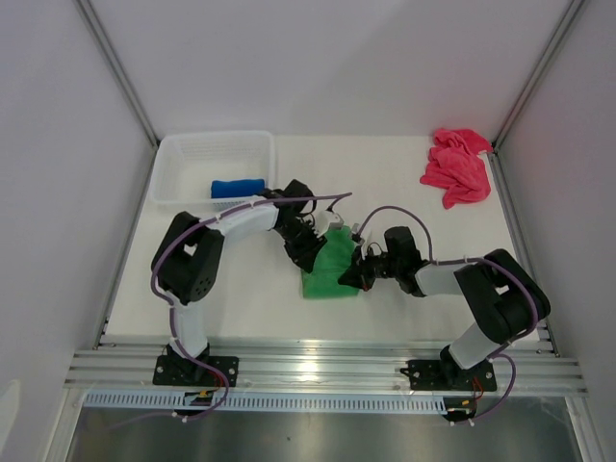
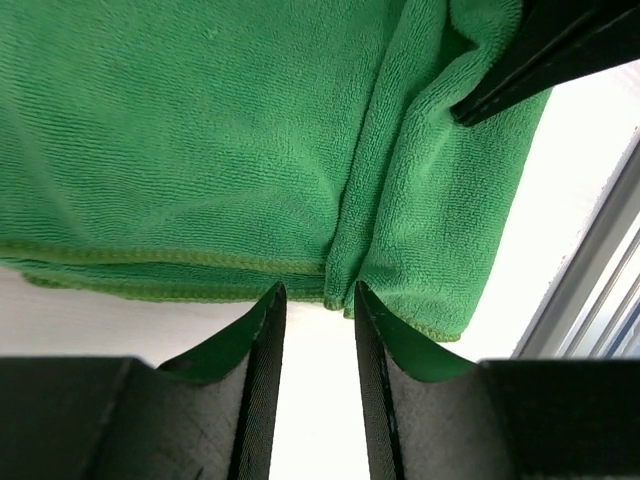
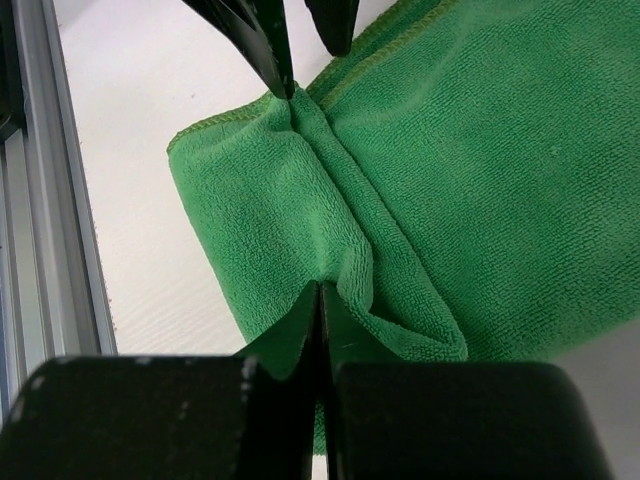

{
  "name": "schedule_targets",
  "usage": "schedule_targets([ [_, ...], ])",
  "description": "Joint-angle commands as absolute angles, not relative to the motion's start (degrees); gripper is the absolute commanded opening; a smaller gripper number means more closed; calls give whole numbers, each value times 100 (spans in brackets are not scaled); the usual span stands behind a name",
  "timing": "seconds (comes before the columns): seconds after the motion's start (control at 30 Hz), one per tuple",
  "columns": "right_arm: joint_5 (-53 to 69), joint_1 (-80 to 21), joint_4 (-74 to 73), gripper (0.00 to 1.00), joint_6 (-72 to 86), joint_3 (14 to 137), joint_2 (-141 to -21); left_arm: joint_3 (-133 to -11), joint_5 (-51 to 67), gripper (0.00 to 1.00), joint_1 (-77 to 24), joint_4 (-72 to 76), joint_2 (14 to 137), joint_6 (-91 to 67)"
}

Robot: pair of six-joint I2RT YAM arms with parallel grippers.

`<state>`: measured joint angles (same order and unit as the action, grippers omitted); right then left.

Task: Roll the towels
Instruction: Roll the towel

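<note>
The green towel lies folded on the white table between both arms, with a raised ridge running across it. My left gripper is open at the towel's edge, its fingertips either side of the ridge's end with that end showing between them. My right gripper is shut on the other end of that ridge. In the top view the left gripper and right gripper face each other over the towel. The blue towel lies rolled in the basket. The pink towel lies crumpled at the back right.
A white plastic basket stands at the back left, close behind my left arm. An aluminium rail runs along the near table edge. White walls close in the table on three sides.
</note>
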<state>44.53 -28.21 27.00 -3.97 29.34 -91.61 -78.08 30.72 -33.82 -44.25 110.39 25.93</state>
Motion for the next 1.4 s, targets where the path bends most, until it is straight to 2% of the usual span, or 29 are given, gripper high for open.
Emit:
schedule_targets([
  [0.0,4088,-2786,2786,0,-256,2962,-9308,-8077,2945,37,-3331,-4500,10627,2689],
  [0.23,3859,-2786,2804,0,-27,3050,-9343,-8060,2752,42,-3708,-4596,9862,3549],
  [0.33,3797,-2795,2751,0,114,3094,-9334,-7639,2400,43,-4305,-4553,9608,4199],
  [0.47,3718,-2839,2795,0,88,3015,-9246,-6733,2031,50,-4895,-3868,9396,4737],
  [0.8,3691,-2927,2725,0,26,2988,-9158,-6390,1284,55,-5291,-3182,9764,4606],
  [1.13,3709,-2927,2637,0,-176,2997,-9184,-6389,1442,64,-5414,-3339,9992,4114],
  [1.37,3744,-2874,2532,0,-211,3023,-9150,-6171,986,65,-5423,-3121,10222,4016],
])
